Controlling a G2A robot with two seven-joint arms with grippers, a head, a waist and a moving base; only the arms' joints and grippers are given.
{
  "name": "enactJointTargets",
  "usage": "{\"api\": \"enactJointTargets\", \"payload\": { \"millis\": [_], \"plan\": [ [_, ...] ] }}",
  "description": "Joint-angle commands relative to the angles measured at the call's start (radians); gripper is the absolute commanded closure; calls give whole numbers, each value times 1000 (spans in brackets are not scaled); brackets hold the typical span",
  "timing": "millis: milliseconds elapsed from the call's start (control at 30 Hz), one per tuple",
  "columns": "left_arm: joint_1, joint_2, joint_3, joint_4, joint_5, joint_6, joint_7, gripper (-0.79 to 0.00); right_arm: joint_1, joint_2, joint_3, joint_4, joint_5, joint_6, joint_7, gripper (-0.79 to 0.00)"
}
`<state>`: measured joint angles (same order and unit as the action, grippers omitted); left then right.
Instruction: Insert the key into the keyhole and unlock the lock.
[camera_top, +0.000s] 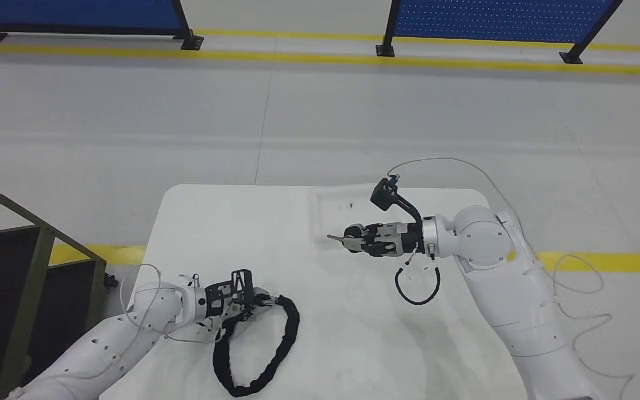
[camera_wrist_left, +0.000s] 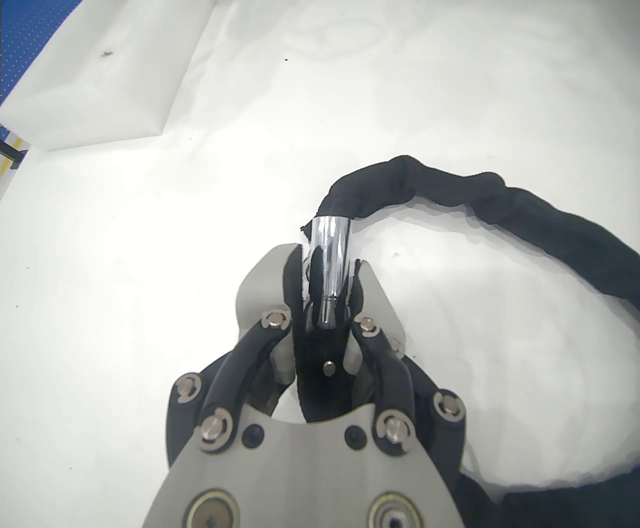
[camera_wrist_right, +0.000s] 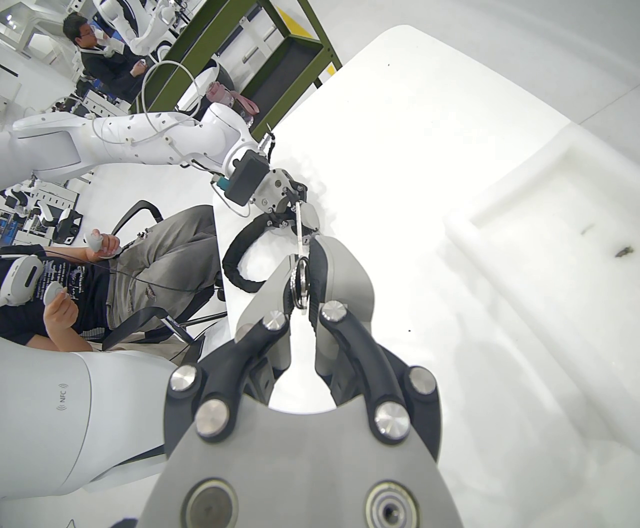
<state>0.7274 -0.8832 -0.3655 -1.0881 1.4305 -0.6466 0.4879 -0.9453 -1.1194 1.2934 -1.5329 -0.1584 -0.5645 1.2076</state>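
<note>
Key (camera_top: 336, 238): pinched between the right jaws, which are pressed together on its ring. The blade sticks out past the tips, above the tabletop (camera_top: 200, 230).
Key axis: in the top view the blade runs along the 3–9 o'clock line, tip toward 9 o'clock.
Lock (camera_top: 256, 298): its chrome barrel (camera_wrist_left: 327, 260) is clamped between the left jaws, toward the 7 o'clock corner of the tabletop.
Chain (camera_top: 265, 350): black-sleeved, it loops away from the barrel toward 5 o'clock and lies on the tabletop.
Lock axis: in the top view the barrel pokes out of the left jaws toward roughly 3 o'clock, so it faces the side the key is on.
Key to lock: the lock head lies at about 8 o'clock from the key tip, well apart, with bare tabletop between them.
Keyhole: I cannot tell which face of the lock bears it.
Nearer arm: each arm holds its own part. The gap would most likely be closed by the right arm carrying the key toward 8 o'clock.
What the move turns on: the blade axis is offset from the barrel axis, so the key probably needs both a shift and a small turn before the tip can enter.
Foam tray (camera_top: 345, 205): at 12 o'clock from the key, away from that path.
</note>
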Motion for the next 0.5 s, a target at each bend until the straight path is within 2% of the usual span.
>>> {"api": "enactJointTargets", "payload": {
  "millis": [0, 233, 367, 467],
  "plan": [
    [3, -4, -7, 5, -6, -6, 1, 0, 0, 0, 0, 0, 0, 0, 0, 0],
    [11, -4, -48, -5, -26, -67, 84, 0, 0, 0, 0, 0, 0, 0, 0, 0],
    [19, 10, -81, -35, -22, -109, 156, 0, 0, 0, 0, 0, 0, 0, 0, 0],
    [31, 28, -114, -69, -15, -148, 253, 0, 0, 0, 0, 0, 0, 0, 0, 0]
  ]
}}
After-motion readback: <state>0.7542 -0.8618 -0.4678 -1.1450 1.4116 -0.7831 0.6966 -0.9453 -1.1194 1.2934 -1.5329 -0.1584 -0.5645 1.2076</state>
